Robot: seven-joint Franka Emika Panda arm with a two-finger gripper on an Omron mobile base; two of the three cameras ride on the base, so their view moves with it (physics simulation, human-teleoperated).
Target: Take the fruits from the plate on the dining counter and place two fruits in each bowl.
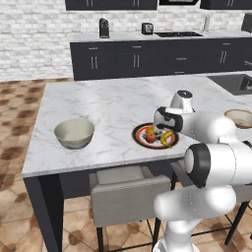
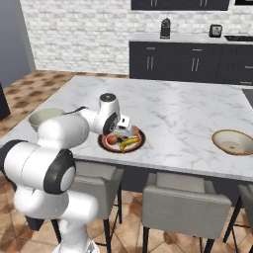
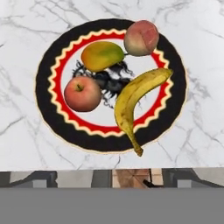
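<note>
All four fruits lie on the plate [image 3: 48, 109] at frame centre of the hand view: banana [image 3: 135, 103], apple [image 3: 82, 93], mango [image 3: 102, 55], peach [image 3: 141, 37]. The claw [image 1: 158, 129] hangs above them, probably choosing; whether it is open or closed, I cannot tell.

Your two base views look forward and down from behind the arm, left and right, sharing the dining counter [image 1: 113, 106] and plate [image 1: 139, 136], while your hand view faces seemingly straight down, close, counter edge at 6 o'clock.
</note>
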